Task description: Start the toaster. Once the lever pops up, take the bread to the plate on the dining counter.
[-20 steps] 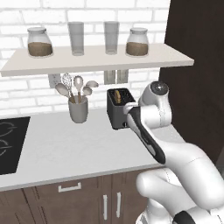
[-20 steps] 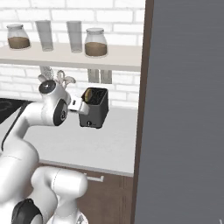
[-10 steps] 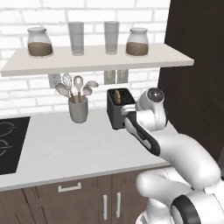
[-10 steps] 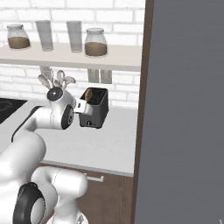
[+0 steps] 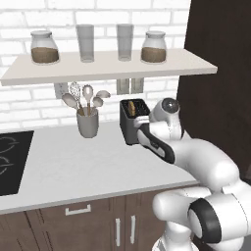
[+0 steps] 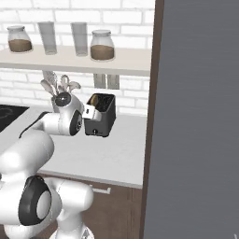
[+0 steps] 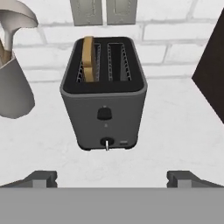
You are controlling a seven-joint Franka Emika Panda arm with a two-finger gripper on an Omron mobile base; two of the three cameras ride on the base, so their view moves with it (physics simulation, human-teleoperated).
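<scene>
Golden bread [image 7: 89,59] stands in the boxy dark grey toaster [image 7: 104,118].

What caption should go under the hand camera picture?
Open fingers face the toaster, bread standing in its left slot.

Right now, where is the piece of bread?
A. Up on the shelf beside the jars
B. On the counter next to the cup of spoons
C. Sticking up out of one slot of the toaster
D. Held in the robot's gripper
C. The bread stands in one slot of the toaster, its top edge poking out; the other slot is empty, and the gripper is open with nothing between its fingertips.
</scene>
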